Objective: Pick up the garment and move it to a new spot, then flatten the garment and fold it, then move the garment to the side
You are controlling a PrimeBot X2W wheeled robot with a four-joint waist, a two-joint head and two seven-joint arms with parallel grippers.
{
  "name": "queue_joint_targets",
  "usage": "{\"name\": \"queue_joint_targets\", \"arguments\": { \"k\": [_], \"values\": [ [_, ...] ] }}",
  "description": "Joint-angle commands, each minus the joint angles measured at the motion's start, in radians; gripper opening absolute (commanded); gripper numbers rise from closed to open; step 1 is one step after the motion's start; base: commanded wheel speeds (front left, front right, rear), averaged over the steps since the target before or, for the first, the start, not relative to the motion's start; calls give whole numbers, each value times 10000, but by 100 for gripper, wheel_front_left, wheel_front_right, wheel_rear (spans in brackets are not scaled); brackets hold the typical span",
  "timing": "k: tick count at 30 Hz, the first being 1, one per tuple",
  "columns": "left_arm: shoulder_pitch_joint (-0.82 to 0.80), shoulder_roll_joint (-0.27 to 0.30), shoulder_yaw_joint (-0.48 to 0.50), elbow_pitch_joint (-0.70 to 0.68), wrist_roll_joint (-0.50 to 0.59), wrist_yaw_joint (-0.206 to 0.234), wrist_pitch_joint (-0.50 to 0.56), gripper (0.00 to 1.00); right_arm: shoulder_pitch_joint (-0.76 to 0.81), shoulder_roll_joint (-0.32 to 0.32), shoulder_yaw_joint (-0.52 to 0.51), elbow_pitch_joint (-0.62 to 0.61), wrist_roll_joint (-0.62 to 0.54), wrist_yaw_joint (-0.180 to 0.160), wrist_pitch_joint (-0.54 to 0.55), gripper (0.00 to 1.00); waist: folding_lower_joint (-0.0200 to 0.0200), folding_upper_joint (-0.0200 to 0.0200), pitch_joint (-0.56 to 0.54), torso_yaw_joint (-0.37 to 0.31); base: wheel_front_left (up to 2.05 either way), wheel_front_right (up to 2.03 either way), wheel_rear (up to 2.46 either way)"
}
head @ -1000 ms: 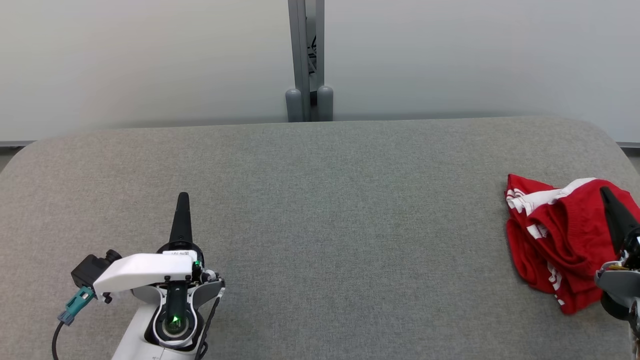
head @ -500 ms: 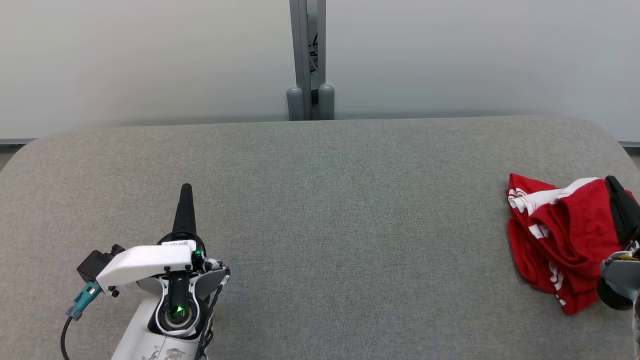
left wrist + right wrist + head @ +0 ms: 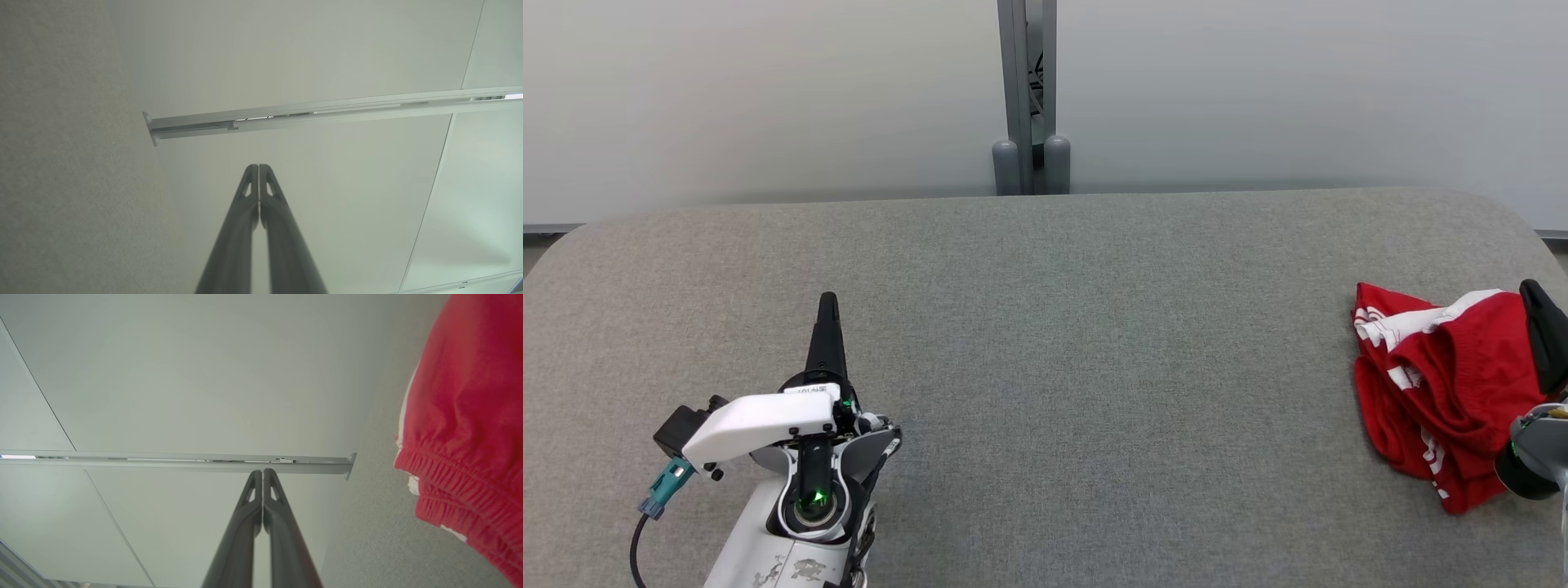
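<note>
In the head view the red garment [image 3: 1437, 384] with white trim lies crumpled at the far right of the grey tabletop [image 3: 1094, 367], close to its edge. The right tool [image 3: 1535, 298] stands at the heap's right side, though whether it touches the cloth cannot be told. The left tool [image 3: 827, 309] sits well apart at the lower left. The left wrist view shows that tool's two fingers pressed together and empty. The right wrist view shows its fingers likewise closed on nothing, with the garment near them and its gathered elastic waistband [image 3: 445, 477] turned toward the camera. The cloth looks light, soft and limp, so it will likely sag and bunch when lifted. The thicker waistband seems the firmest place to pinch, once the fingers part.
</note>
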Motion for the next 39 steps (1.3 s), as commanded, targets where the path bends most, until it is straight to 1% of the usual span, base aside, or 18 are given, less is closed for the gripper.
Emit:
{"name": "queue_joint_targets", "arguments": {
  "k": [1,39],
  "values": [
    [-85,24,6,11,1,-48,-24,0,-88,-76,13,29,61,4,42,0,0,-1,0,0,0,0,0],
    [-84,26,3,6,-2,-46,-27,0,-48,-130,136,34,164,4,-53,0,0,-1,0,0,0,0,0]
  ]
}}
